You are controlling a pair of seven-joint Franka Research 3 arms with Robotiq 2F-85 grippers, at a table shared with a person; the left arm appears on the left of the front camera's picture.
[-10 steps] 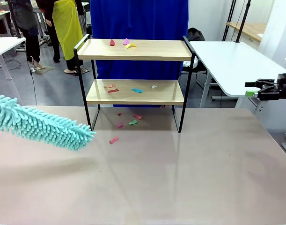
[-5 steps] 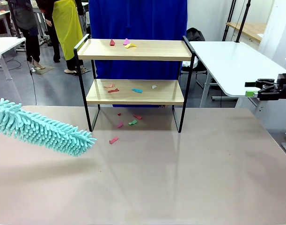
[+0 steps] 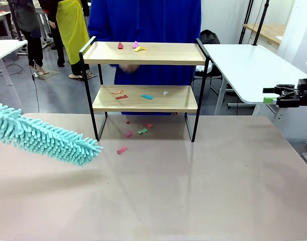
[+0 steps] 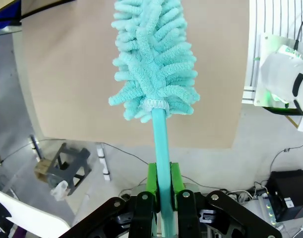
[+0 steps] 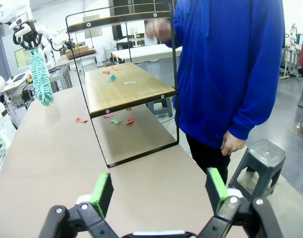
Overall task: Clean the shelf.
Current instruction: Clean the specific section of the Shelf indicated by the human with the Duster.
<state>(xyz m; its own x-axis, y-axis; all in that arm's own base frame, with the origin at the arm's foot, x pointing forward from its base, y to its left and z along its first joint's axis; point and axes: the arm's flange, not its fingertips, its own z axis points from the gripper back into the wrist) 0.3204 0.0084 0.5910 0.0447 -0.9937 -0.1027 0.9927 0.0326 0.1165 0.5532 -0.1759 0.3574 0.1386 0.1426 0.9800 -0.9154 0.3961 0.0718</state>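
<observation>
The shelf stands at the far middle of the table, with light boards in a black frame. Coloured paper scraps lie on its top board, on its lower board and on the table under it. My left gripper is shut on the handle of a teal fluffy duster. The duster hangs over the table's left side, tip toward the shelf. My right gripper stands open off the table's right edge, its green pads wide apart.
A person in a blue top stands behind the shelf, one hand between its tiers. A white table is at the right and a stool is beside the person. The beige table spreads in front.
The duster has dipped slightly and stays over the left side. The person's hand has come in behind the shelf. My right gripper has not moved.
</observation>
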